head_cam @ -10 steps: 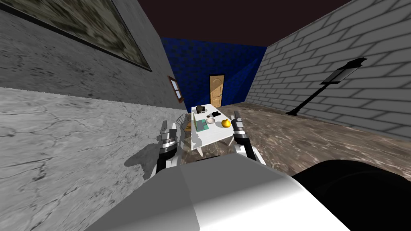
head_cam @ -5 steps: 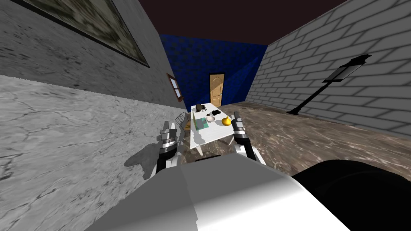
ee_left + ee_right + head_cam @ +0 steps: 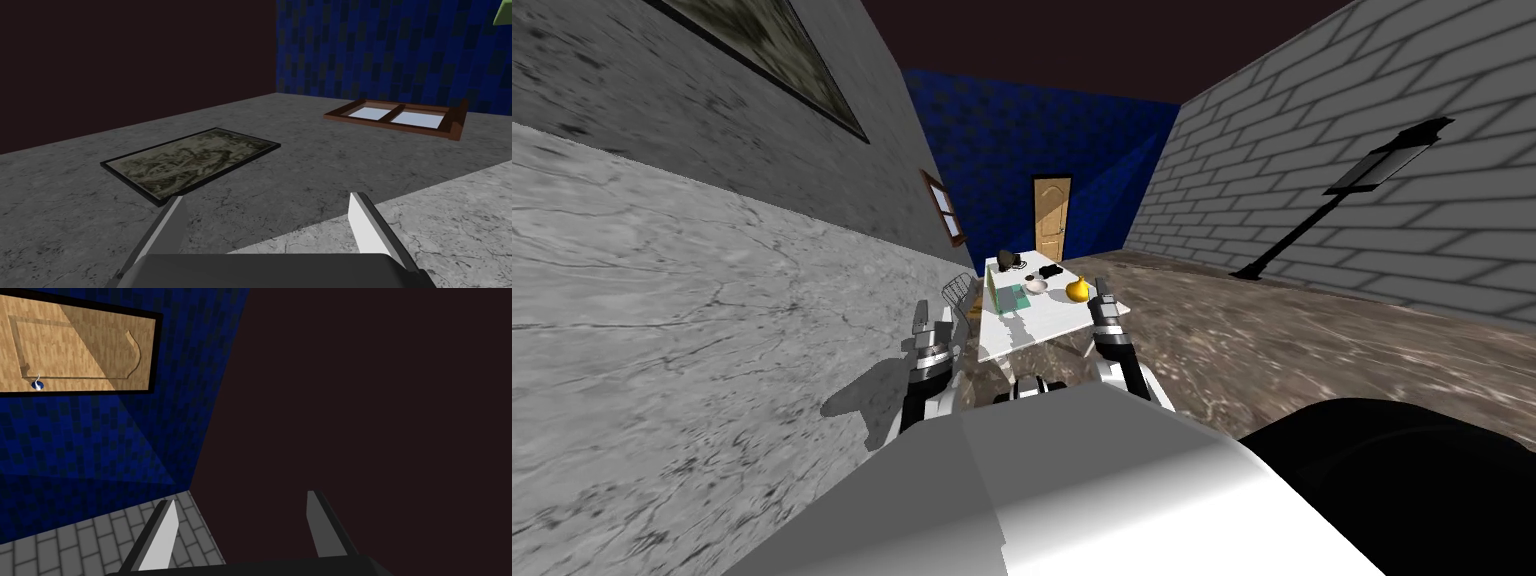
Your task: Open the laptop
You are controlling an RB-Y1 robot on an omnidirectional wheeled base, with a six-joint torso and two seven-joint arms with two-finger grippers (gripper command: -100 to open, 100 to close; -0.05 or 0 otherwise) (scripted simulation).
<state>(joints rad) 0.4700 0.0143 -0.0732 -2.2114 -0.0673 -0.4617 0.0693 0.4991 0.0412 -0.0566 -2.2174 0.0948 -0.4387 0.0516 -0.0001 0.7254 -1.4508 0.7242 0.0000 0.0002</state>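
1. The laptop (image 3: 1003, 296) sits on the white table (image 3: 1032, 330) ahead of me, on the table's left side nearest the grey wall. Its lid looks raised over a greenish base, too small to tell how far
2. Same table, right of the laptop: a pale bowl (image 3: 1037, 287), then a yellow round thing (image 3: 1078, 290). A black item (image 3: 1050, 271) lies further back, and a dark object (image 3: 1007, 261) is at the far end
3. A wire chair (image 3: 957, 293) stands just beside the table's left side
4. The left gripper (image 3: 933, 320) is held up short of the table's near left corner. In the left wrist view its fingers (image 3: 172, 225) are spread wide with nothing between them
5. The right gripper (image 3: 1102, 292) is held up in line with the table's right edge, near the yellow round thing and apart from the laptop. Its fingers (image 3: 162, 535) are spread wide too, gripping nothing
6. A wooden door (image 3: 1050, 216) is in the blue wall behind the table, and a black floor lamp (image 3: 1342, 195) is by the brick wall on the right
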